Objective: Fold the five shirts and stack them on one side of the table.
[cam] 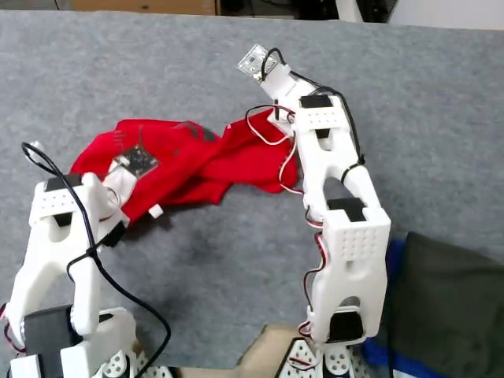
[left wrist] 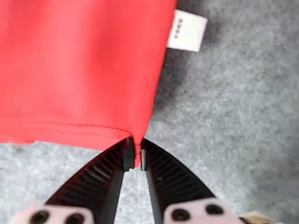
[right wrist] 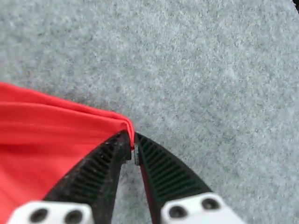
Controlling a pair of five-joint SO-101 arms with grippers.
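Red shirt [cam: 189, 161] lies crumpled on the grey bench [cam: 441, 110], left of centre in the high view, stretched between the two arms. Left gripper [left wrist: 134, 156] is nearly closed, its tips pinching the shirt's hemmed corner. A white label [left wrist: 187, 30] sticks out from the shirt edge close by; in the high view it hangs at the shirt's lower edge. Right gripper [right wrist: 132, 147] is clamped narrow on a folded edge of the same shirt. Left arm sits lower left in the high view; right arm runs from bottom centre up to the shirt's right end. Dark garment [cam: 453, 291] lies over a blue cloth [cam: 394, 264] at lower right, well apart from the red one.
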